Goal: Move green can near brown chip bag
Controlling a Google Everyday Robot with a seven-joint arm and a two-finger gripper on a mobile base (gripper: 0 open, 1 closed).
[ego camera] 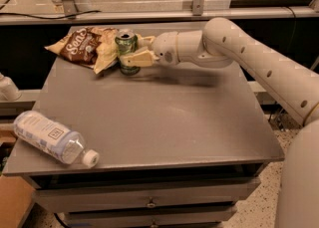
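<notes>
Camera view puts the pincer [131,49] in front of you at the far left of the grey tabletop [169,117], reached in from the right on the end of the white arm [249,53]. You can see its two tan fingers [138,58] opening on either side of the green can [126,43], so it is letting go of the can around the middle. One finger crosses the side of the can that faces you, and the other sits behind it. The can stands upright with its silver top showing, and its base looks to be down on the tabletop, though you cannot be sure of contact from this angle.

Just to the can's left lies the brown chip bag [79,46], flat and crumpled, with its dark brown lettered end pointing left and its tan-yellow end toward the can. The tan edge of the bag touches the can or lies just beside it; you cannot tell which.

Well apart from both, at the near left corner, a clear plastic bottle [47,136] lies on its side, its white cap [90,158] pointing toward the front edge. Below the tabletop you can see the drawer fronts [149,203].
</notes>
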